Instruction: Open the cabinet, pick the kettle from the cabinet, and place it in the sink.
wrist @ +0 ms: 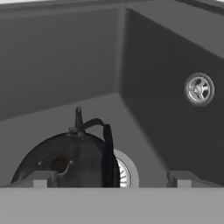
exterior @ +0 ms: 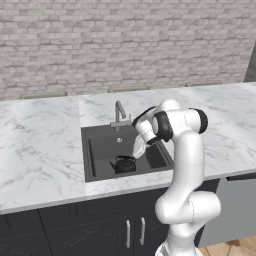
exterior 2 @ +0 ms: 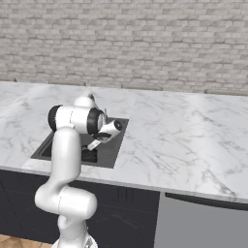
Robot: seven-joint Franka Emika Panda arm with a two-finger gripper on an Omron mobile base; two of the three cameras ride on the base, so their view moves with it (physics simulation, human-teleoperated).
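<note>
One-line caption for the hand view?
Open hand above the kettle sitting on the sink floor, over the drain.

Both base cams looked down over the sink [exterior: 100,150] from opposite sides; hand cam sat close inside its basin.

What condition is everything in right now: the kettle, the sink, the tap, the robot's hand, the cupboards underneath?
kettle: upright on the sink floor, released.
sink: dry, holds just the kettle.
drain: partly hidden behind the kettle.
faucet: no water running.
end effector: open, just above the kettle, holding nothing.
base cabinet doors: closed.
</note>
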